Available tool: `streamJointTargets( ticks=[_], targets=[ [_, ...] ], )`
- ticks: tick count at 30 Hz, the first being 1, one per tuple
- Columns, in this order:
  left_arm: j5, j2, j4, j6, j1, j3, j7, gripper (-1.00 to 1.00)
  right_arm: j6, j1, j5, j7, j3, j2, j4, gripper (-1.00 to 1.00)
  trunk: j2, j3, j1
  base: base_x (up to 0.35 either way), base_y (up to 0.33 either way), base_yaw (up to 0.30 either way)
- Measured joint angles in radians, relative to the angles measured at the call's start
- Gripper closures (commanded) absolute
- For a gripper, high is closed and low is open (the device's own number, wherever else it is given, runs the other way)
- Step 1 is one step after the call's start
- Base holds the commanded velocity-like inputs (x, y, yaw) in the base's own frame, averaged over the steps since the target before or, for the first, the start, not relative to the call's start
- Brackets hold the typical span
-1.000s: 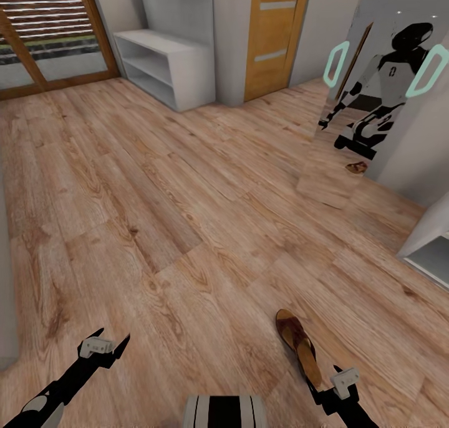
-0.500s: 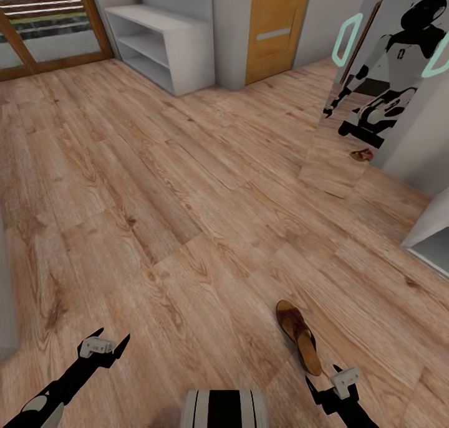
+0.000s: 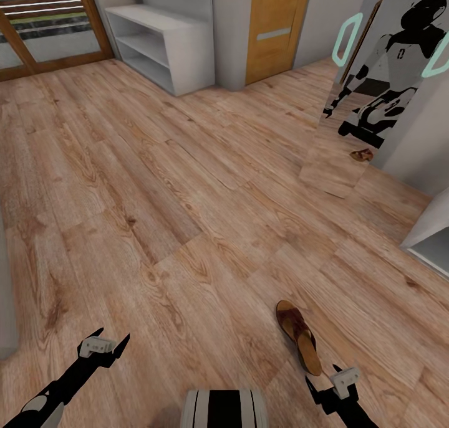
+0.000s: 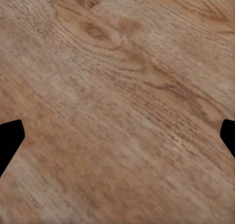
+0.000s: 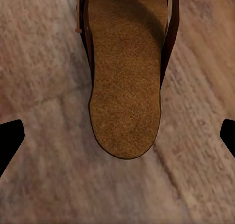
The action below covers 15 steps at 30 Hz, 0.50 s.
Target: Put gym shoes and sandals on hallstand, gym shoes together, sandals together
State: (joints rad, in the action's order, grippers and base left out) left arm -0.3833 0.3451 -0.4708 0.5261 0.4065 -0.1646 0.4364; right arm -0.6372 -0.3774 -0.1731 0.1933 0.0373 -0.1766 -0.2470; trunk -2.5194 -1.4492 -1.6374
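One sandal (image 3: 299, 336), dark brown with a tan footbed, lies on the corridor floor (image 3: 187, 204) at the lower right of the head view. My right gripper (image 3: 327, 384) hangs open just behind its heel end. In the right wrist view the sandal's footbed (image 5: 125, 72) lies ahead of the open right gripper (image 5: 117, 136), untouched. My left gripper (image 3: 107, 344) is open over bare planks (image 4: 117, 87), fingertips (image 4: 10, 136) wide apart. The hallstand (image 3: 165, 45), pale grey with open shelves, stands far off at the back wall. The gym shoes are out of view.
A tall mirror (image 3: 349, 104) leans at the right, reflecting the robot and a small brown sandal shape (image 3: 362, 156). An orange wooden door (image 3: 271, 29) is beside the hallstand, a glazed door (image 3: 43, 35) at the back left, and a pale cabinet corner (image 3: 430, 235) at the right edge.
The head view shifted a little a second ago, so the hallstand and mirror sit differently in the picture. The sandal and both grippers have kept their places.
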Motion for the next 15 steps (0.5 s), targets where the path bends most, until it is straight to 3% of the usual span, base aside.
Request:
streamJointTargets(
  ticks=[15],
  targets=[
    [0.0, 0.0, -0.001, 0.0, 0.0, 0.0, 0.004, -1.0, -0.001, -0.001, 0.003, 0.0, 0.003, 0.002, -0.002, -1.0, 0.0, 0.0, 0.0, 0.0, 0.0, 0.0]
  ],
)
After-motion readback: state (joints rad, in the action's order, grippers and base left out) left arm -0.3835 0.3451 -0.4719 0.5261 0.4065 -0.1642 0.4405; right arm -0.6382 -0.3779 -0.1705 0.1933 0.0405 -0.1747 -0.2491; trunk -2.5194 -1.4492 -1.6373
